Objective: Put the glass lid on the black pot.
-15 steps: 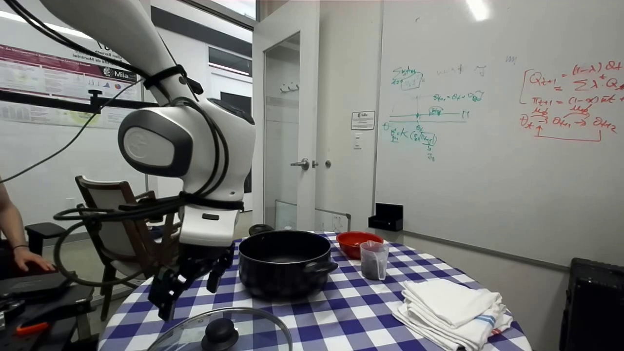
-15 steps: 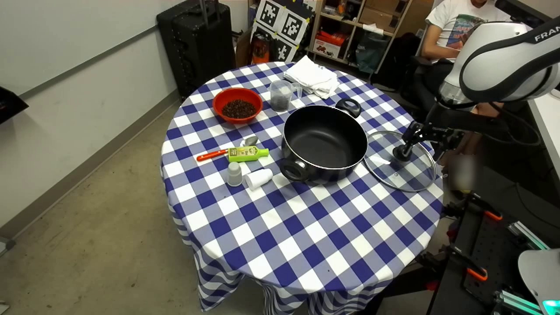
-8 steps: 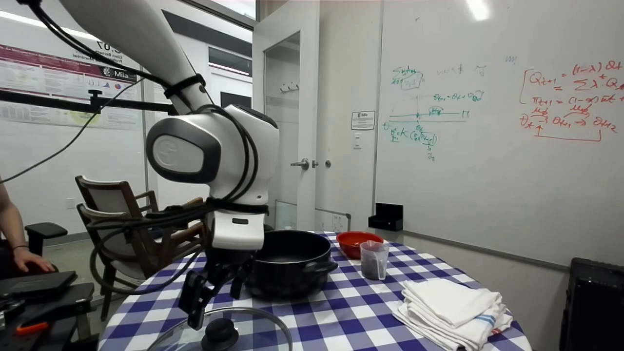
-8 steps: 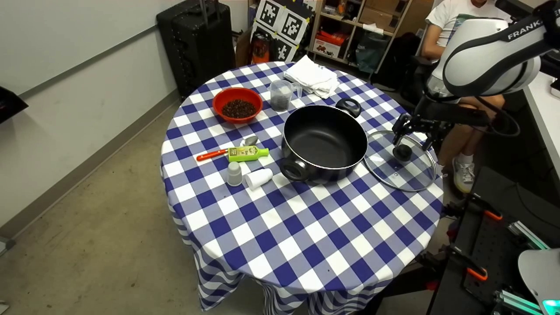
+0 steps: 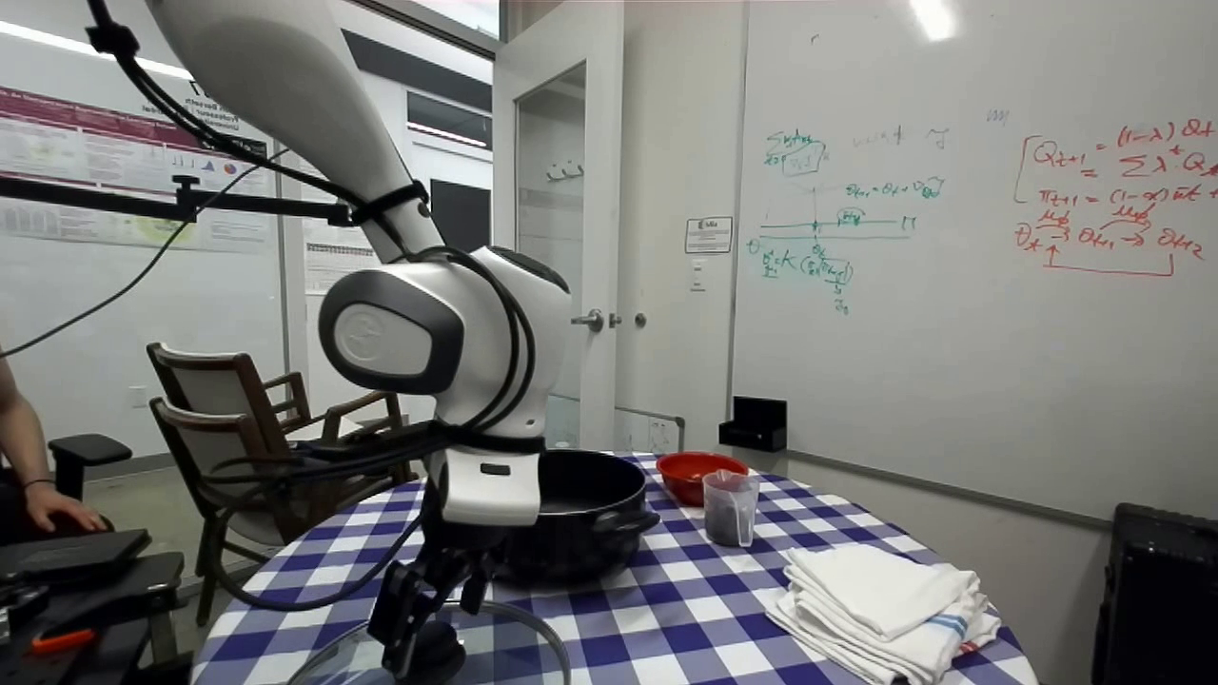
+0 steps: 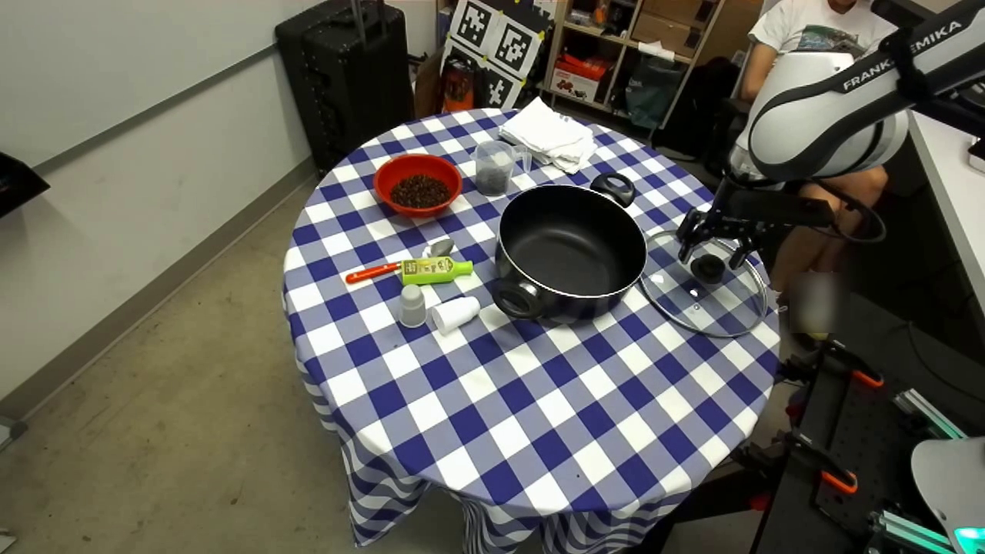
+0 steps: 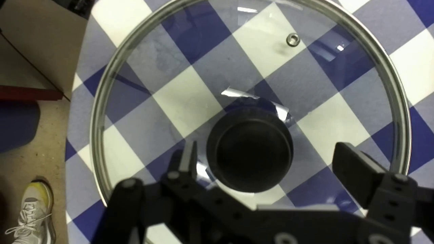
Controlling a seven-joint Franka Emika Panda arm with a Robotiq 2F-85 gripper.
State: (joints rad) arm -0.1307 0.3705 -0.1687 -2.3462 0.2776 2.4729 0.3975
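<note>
The glass lid (image 6: 669,304) lies flat on the checkered cloth beside the black pot (image 6: 568,250), its dark knob (image 7: 250,154) upward. No lid covers the pot, and its inside looks bare. My gripper (image 7: 266,162) stands open over the lid, a finger on either side of the knob. The knob sits nearer the left finger (image 7: 188,157) in the wrist view, with a gap on both sides. In an exterior view one finger (image 5: 395,628) overlaps part of the knob. Whether the fingertips reach down to knob height I cannot tell.
A red bowl (image 5: 680,476), a measuring cup (image 6: 492,173) and folded white towels (image 6: 548,135) stand beyond the pot. A green bottle (image 6: 431,271), a grey cup (image 6: 412,306) and a white cup (image 6: 455,314) lie or stand beside it. The lid lies near the table's edge.
My open gripper has come down and across to the lid's knob, moving rightward in an exterior view. The lid and the pot have stayed in place.
</note>
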